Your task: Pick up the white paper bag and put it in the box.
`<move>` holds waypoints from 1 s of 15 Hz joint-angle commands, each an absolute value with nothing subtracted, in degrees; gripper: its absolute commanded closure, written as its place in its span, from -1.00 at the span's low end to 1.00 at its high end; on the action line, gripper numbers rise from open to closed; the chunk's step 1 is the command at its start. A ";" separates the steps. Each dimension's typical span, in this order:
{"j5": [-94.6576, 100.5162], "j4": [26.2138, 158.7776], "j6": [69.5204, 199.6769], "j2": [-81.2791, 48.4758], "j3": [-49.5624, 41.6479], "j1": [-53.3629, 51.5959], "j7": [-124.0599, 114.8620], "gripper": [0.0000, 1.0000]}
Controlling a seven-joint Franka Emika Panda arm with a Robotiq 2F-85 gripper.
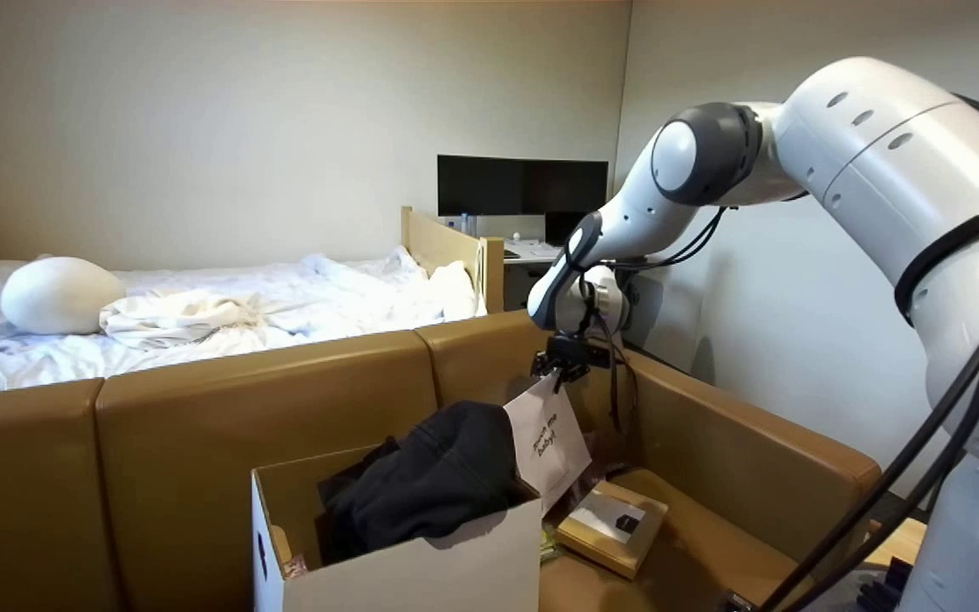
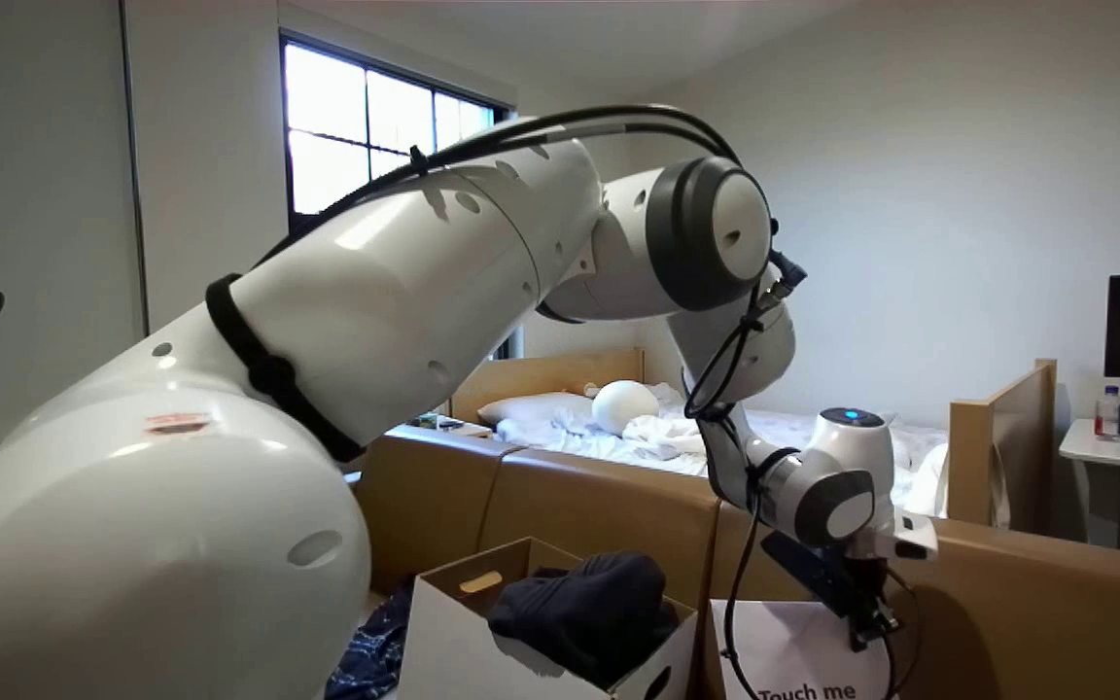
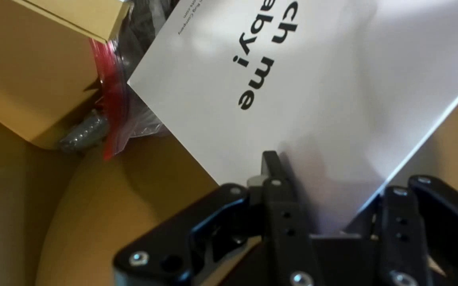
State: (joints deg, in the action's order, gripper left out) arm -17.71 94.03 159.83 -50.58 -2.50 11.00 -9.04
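The white paper bag, with dark print, leans tilted on the sofa just beside the box; it shows in both exterior views and large in the wrist view. The box stands at front centre in an exterior view and at bottom centre in an exterior view. My gripper is at the bag's upper corner. Its fingers stand apart, with the corner in the gap; one fingertip is in front of the bag, the other seems hidden behind it. The bag's lower edge is partly hidden.
A black garment fills much of the box and rises above its rim. A tan flat package lies on the sofa beside the bag. A clear plastic bag with a red edge lies nearby. The sofa back stands behind.
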 commanded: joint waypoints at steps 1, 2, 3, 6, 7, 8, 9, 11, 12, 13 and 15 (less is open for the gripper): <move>-14.12 107.77 162.76 -37.72 -0.91 11.34 -1.22 0.86; -12.63 110.06 162.56 -35.19 -1.58 10.59 -0.34 0.86; -10.94 112.16 161.83 -32.53 -2.37 9.73 0.05 0.87; -4.98 117.47 160.45 -24.47 -6.23 5.58 -2.55 0.86; -2.51 118.59 158.34 -21.79 -8.03 3.69 -3.97 0.86; 0.00 119.40 157.00 -19.33 -9.83 1.71 -5.79 0.86; 2.04 119.75 154.47 -16.87 -10.61 0.46 -6.71 0.86; 4.86 120.51 148.18 -11.47 -10.07 -0.48 -6.65 0.85; 5.99 120.34 144.42 -8.78 -9.44 -0.85 -6.72 0.83; 6.86 120.37 141.70 -6.24 -8.72 -1.16 -7.04 0.83; 7.05 120.58 137.57 -1.07 -6.43 -1.47 -5.55 0.83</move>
State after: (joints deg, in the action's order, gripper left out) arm 4.94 117.25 142.82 -10.01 -8.89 -1.16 -5.42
